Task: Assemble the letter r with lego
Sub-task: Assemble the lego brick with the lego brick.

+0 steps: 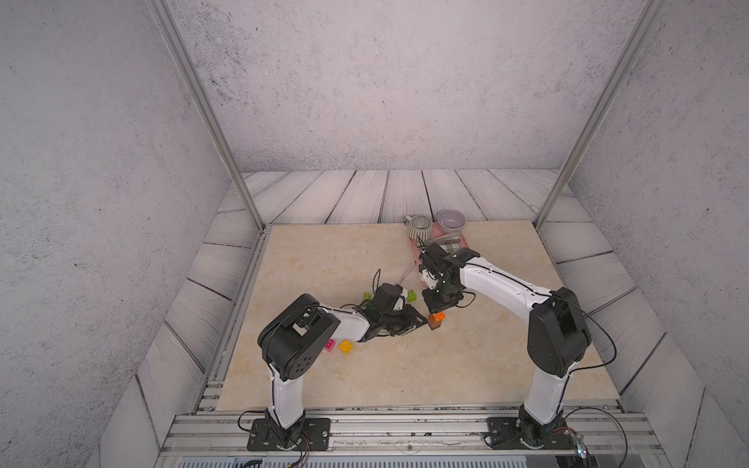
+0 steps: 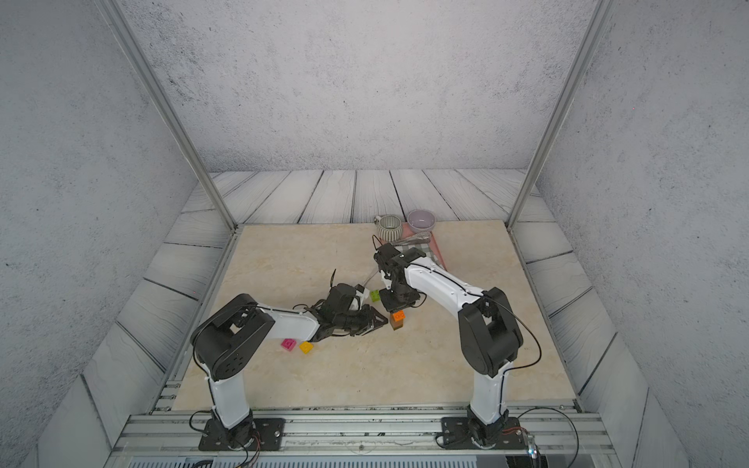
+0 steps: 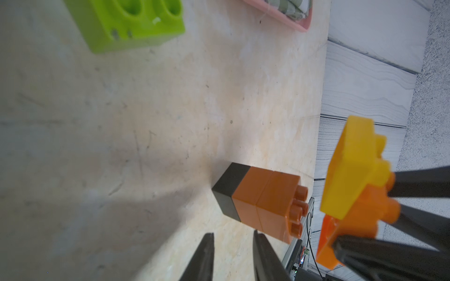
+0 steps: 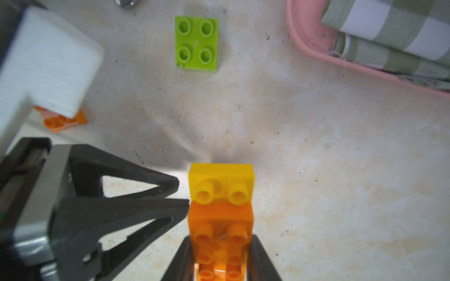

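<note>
Gripping an orange brick (image 4: 219, 219) by its near end, the right pincer (image 4: 220, 238) has its jaws closed against the brick's two long sides. A yellow brick (image 4: 220, 181) is joined to the far end of the orange brick, studs facing the same way, and both hang clear of the surface (image 1: 364, 251). Close by, a stack (image 3: 255, 197) stands upright on the surface: black at the bottom, brown above it, and a studded orange-brown piece on top. In the left wrist view the held pair is apart from the stack's studs.

The left pincer (image 3: 232, 234) lies low beside the stack, its jaws a narrow gap apart with nothing between them. In the right wrist view its tips are just beside the held bricks; whether they touch cannot be told.

A lime brick (image 4: 196, 43) sits studs up near both pincers, and a second lime brick (image 1: 367, 297) shows behind the left arm. A second orange brick (image 4: 60, 120) is partly hidden under that arm. A magenta brick (image 1: 329, 345) and a loose yellow brick (image 1: 345, 347) lie side by side near the left elbow. On the far side, a pink tray (image 4: 311, 41) holds a checked cloth (image 4: 389, 36).
</note>
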`<control>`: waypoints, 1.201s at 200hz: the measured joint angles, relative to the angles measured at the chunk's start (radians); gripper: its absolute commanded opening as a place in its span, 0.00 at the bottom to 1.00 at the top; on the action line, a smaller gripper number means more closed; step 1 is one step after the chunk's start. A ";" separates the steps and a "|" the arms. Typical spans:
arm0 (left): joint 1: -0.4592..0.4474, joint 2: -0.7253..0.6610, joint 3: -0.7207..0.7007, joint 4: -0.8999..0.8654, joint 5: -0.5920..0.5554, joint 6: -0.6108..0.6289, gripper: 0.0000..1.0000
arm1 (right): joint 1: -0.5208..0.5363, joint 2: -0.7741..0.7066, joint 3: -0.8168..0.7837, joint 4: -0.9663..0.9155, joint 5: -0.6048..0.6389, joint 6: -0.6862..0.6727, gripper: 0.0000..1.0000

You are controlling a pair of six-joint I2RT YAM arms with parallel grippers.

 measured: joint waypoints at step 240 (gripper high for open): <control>-0.018 0.020 0.015 -0.003 0.001 0.000 0.31 | -0.018 0.069 0.039 -0.002 -0.037 -0.019 0.00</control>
